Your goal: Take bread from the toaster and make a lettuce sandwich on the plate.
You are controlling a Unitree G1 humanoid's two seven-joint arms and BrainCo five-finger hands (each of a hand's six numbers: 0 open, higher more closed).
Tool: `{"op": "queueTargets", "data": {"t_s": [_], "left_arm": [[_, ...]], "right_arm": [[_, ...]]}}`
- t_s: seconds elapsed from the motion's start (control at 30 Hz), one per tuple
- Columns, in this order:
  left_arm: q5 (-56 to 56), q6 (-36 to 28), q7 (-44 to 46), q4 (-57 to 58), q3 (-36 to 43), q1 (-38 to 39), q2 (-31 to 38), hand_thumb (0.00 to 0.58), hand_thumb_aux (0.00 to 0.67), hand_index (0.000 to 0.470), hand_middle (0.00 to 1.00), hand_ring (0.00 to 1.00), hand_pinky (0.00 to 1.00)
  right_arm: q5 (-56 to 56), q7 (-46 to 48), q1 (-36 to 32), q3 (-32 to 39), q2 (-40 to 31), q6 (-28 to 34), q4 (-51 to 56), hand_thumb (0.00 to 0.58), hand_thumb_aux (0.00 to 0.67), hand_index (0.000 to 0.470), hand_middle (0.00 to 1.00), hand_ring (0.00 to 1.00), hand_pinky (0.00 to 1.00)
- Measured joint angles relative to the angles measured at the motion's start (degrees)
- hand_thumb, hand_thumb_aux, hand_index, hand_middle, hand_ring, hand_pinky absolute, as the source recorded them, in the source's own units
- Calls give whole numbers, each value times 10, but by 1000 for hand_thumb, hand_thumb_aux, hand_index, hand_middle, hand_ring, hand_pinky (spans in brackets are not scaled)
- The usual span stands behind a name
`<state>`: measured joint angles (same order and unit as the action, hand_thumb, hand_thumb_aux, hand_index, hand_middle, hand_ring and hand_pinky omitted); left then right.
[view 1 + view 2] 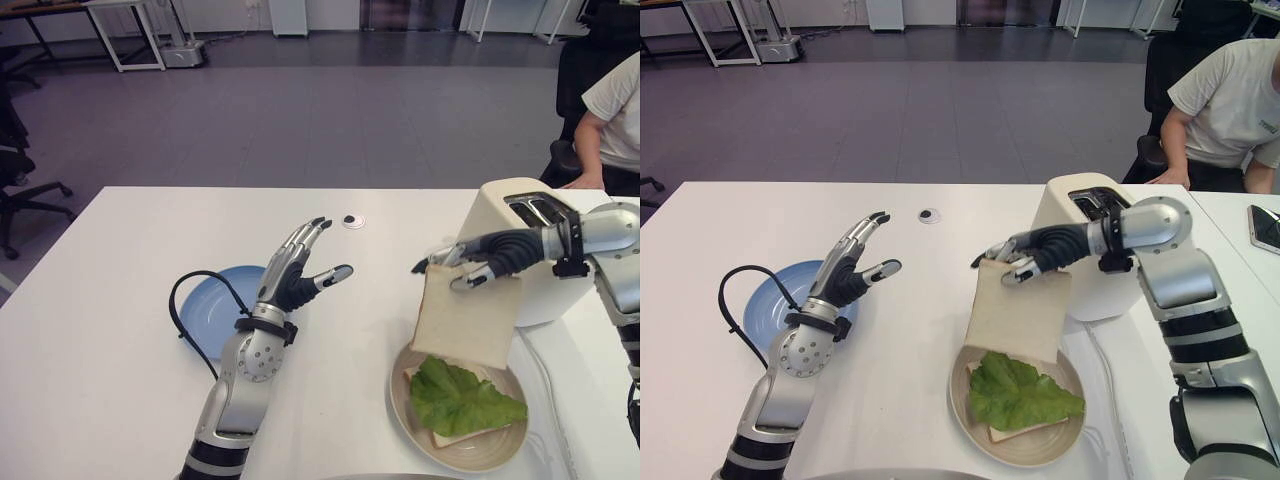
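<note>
A beige plate (404, 405) at the front right carries a bread slice with a green lettuce leaf (460, 397) on top. Just above it hangs a second bread slice (465, 320), tilted nearly upright, pinched at its top edge by my right hand (485, 262). Its lower edge is close to the lettuce. The cream toaster (525, 255) stands right behind that hand, slots on top. My left hand (296, 270) is raised over the middle of the table, fingers spread and holding nothing.
A blue plate (215, 300) lies left of my left hand, with a black cable (180, 300) looping over it. A small white disc (352, 221) sits farther back. A phone (1267, 228) lies at the far right, near a seated person.
</note>
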<state>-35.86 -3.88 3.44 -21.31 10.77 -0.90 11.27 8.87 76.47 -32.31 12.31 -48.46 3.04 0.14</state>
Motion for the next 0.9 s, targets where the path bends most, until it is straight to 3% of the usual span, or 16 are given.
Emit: {"op": "queueTargets", "data": {"t_s": [0.23, 0.47, 0.6, 0.63, 0.67, 0.7, 0.73, 0.9], "left_arm": [[0, 0, 3, -1, 9, 0, -1, 0, 0, 0, 0, 0, 0], [0, 0, 4, -1, 11, 0, 2, 0, 0, 0, 0, 0, 0], [0, 1, 4, 0, 11, 0, 4, 0, 0, 0, 0, 0, 0], [1, 2, 4, 0, 12, 0, 5, 0, 0, 0, 0, 0, 0], [3, 2, 6, 0, 14, 0, 5, 0, 0, 0, 0, 0, 0], [5, 4, 7, 0, 17, 0, 5, 0, 0, 0, 0, 0, 0], [5, 5, 8, -1, 21, 0, 5, 0, 0, 0, 0, 0, 0], [6, 14, 15, -8, 35, 0, 5, 0, 0, 0, 0, 0, 0]], "right_arm": [[-39, 32, 52, 59, -4, -3, -17, 580, 670, 470, 0, 0, 0], [-82, 10, 88, 80, -5, -49, 4, 580, 662, 464, 0, 0, 0], [-101, -17, 95, 81, 6, -81, 24, 534, 481, 337, 0, 0, 0], [-103, -25, 95, 81, 10, -85, 28, 460, 365, 256, 0, 0, 0], [-109, -31, 95, 81, 12, -88, 31, 268, 179, 125, 0, 0, 0], [-112, -36, 95, 81, 13, -91, 35, 87, 53, 37, 0, 0, 0], [-112, -38, 95, 81, 13, -93, 37, 0, 0, 0, 0, 0, 0], [-117, -53, 94, 77, 20, -97, 42, 0, 0, 0, 0, 0, 0]]}}
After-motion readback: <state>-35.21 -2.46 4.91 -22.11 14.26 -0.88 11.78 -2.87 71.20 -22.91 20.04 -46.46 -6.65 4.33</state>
